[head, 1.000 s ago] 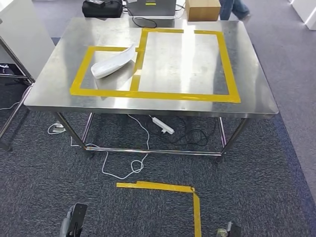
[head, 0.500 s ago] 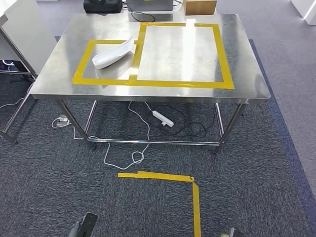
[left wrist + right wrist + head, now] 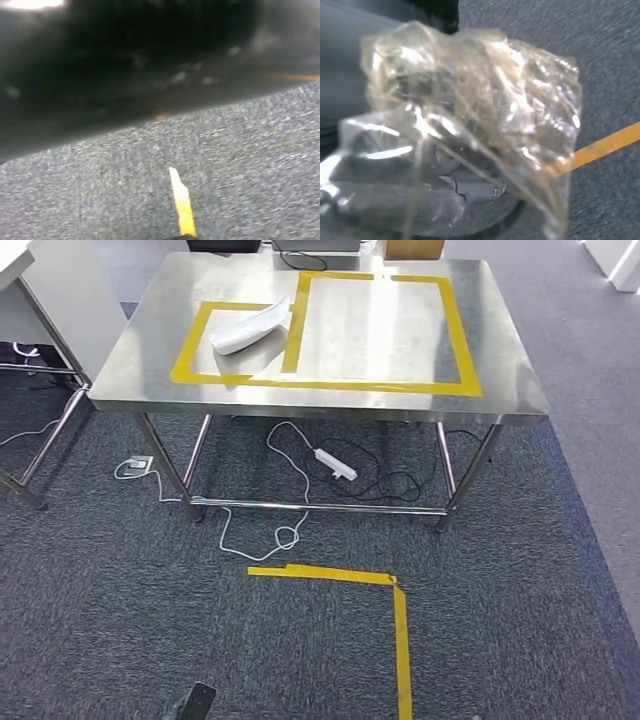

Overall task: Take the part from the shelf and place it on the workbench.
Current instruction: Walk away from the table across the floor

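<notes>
We hold no part, no readable label.
Right hand [image 3: 471, 187] grips nothing; white part [image 3: 249, 328] upper left on workbench [image 3: 490, 390]; left hand's state unclear.

The workbench [image 3: 513, 390] top is being shown as brushed stainless steel, smooth and softly reflective, with polished metal tube legs [image 3: 468, 475]. Glossy yellow tape [image 3: 460, 340] is being seen stuck flat on it. The white part [image 3: 249, 327] is being seen as smooth, glossy moulded plastic. The carpet [image 3: 113, 610] is being shown as dark grey, rough, matt pile. In the right wrist view, a clear, crinkled, shiny plastic bag [image 3: 471, 125] is being seen wrapped over a dark object.
</notes>
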`<state>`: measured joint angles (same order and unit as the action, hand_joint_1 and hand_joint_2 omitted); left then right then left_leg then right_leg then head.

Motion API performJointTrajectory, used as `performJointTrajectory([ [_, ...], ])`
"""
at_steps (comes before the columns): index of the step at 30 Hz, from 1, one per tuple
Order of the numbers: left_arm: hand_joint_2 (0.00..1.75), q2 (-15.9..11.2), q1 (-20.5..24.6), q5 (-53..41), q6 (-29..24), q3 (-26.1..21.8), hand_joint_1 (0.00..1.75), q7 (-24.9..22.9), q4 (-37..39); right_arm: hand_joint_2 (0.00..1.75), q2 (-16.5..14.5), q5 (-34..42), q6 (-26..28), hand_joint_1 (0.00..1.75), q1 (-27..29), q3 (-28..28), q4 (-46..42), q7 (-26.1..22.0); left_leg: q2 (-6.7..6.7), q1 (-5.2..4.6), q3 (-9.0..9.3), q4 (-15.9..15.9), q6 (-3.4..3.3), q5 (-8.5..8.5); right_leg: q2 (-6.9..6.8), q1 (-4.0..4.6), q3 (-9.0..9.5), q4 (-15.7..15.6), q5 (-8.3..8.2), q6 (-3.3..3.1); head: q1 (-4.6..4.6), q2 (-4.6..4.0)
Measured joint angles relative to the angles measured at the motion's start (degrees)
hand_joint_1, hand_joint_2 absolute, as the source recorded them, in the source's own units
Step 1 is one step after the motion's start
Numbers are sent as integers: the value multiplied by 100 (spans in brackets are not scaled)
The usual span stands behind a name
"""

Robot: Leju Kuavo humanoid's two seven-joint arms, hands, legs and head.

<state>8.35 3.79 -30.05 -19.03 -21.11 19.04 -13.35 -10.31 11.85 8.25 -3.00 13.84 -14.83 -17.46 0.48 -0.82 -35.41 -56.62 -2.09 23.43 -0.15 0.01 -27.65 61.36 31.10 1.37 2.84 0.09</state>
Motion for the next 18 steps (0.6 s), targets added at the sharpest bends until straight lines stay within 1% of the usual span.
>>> performJointTrajectory([
  [1,0,10,-2,-6,2,13,0,0,1,0,4,-5,1,0,-8,0,0,-1,0,-7,-32,-2,21,-68,5,22,266,-401,68,-33,4,0],
  [2,0,19,-4,-15,4,26,0,0,2,0,7,-10,4,0,-10,0,1,-1,2,-6,-52,1,48,-132,10,41,422,-667,141,-56,1,0],
  [3,0,26,-7,-27,5,38,0,0,3,0,8,-16,8,0,-7,1,2,-2,5,-1,-68,10,80,-198,12,53,463,-793,155,-74,0,0],
  [4,0,31,-13,-39,5,47,0,0,6,0,7,-22,12,0,4,1,6,-2,4,14,-83,13,114,-233,6,47,419,-801,111,-101,-2,0],
  [5,0,34,-23,-48,5,54,0,-1,8,0,8,-28,18,0,12,2,10,-2,-5,26,-105,-17,154,-165,-6,42,370,-803,47,-142,-7,0],
  [6,0,36,-36,-54,5,58,0,-1,10,0,8,-33,22,0,19,4,13,-1,-14,38,-139,-127,194,19,-19,33,309,-808,-26,-185,2,0],
  [7,0,36,-48,-60,4,58,0,-2,12,0,8,-37,22,0,25,5,17,-1,-22,53,-192,-343,233,308,-33,23,231,-810,-101,-220,13,0],
  [8,0,37,-54,-64,3,59,0,-2,13,0,8,-41,22,0,28,7,17,-1,-26,66,-256,-670,269,648,-39,29,138,-796,-174,-240,24,0],
  [9,0,36,-55,-70,3,60,0,-2,13,0,8,-46,20,0,30,9,18,-2,-26,79,-315,-1054,297,916,-45,31,46,-772,-247,-246,34,0],
  [10,0,35,-53,-75,2,60,0,-2,13,0,9,-49,19,0,29,10,19,-2,-25,89,-340,-1396,320,1041,-51,31,-64,-737,-321,-242,38,0],
  [11,0,35,-52,-80,2,60,0,-2,13,0,9,-54,18,0,28,11,19,-2,-26,97,-312,-1619,335,1009,-58,31,-184,-691,-392,-233,36,0],
  [12,0,34,-52,-86,2,60,0,-2,13,0,10,-60,17,0,26,12,19,-1,-26,105,-206,-1658,341,860,-63,29,-307,-637,-454,-222,38,0],
  [13,0,34,-51,-93,2,60,0,-2,13,0,10,-66,15,0,25,13,19,2,-26,112,-13,-1502,341,682,-67,26,-441,-578,-510,-206,38,0],
  [14,0,34,-47,-98,2,60,0,-2,13,0,10,-75,14,0,22,13,18,4,-27,116,271,-1166,331,590,-67,24,-558,-518,-560,-186,39,0],
  [15,0,34,-41,-104,1,61,0,-2,13,0,9,-83,13,0,19,13,17,7,-31,113,588,-724,307,610,-64,28,-653,-460,-606,-162,40,0],
  [16,0,35,-33,-107,1,61,0,-2,13,0,9,-87,12,0,16,14,17,8,-34,103,836,-344,271,685,-64,32,-719,-422,-658,-134,38,0],
  [17,0,36,-25,-109,-1,61,0,-2,13,0,9,-92,12,0,13,14,17,9,-36,89,991,-72,228,770,-67,33,-761,-402,-714,-106,39,0],
  [18,0,36,-20,-111,-1,61,0,-1,13,0,9,-95,12,0,12,15,18,11,-37,71,1030,50,181,799,-70,30,-787,-402,-774,-77,38,0],
])
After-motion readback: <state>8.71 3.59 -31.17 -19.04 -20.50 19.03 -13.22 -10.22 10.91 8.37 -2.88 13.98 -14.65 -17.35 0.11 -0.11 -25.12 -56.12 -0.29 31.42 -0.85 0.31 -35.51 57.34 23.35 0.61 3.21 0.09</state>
